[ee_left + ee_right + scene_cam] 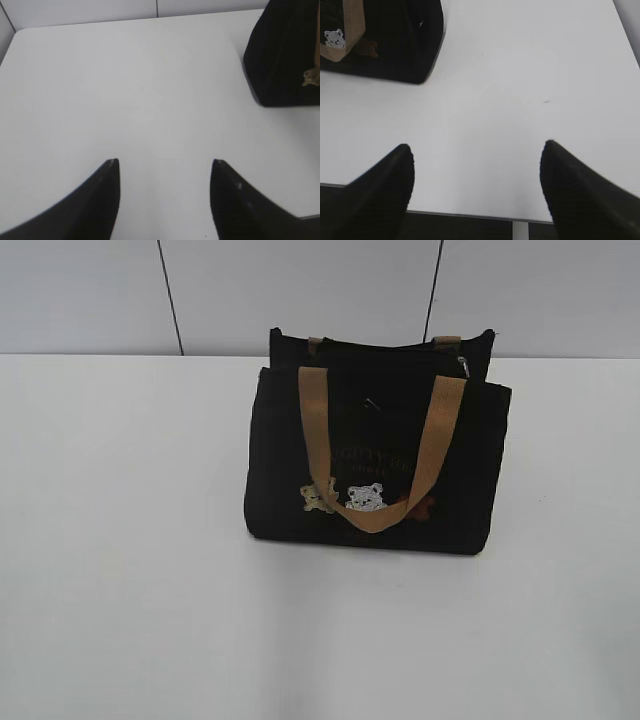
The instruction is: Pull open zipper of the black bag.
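Observation:
The black bag (pixel 377 445) stands upright at the middle of the white table, a tan handle (pixel 372 455) hanging down its front over small embroidered bears. Along its top runs the zipper, with a small silver pull (pixel 463 365) at the right end. No arm shows in the exterior view. My left gripper (pixel 165 162) hovers open over bare table, the bag's left corner (pixel 285 55) far up to its right. My right gripper (pixel 477 146) is open near the table's front edge, the bag's right corner (pixel 395 40) up to its left. Nothing sits between either pair of fingers.
The white table (pixel 120 540) stretches wide on both sides of the bag. A grey panelled wall (pixel 300 290) stands close behind it. The table's front edge (pixel 470 216) lies just below my right gripper.

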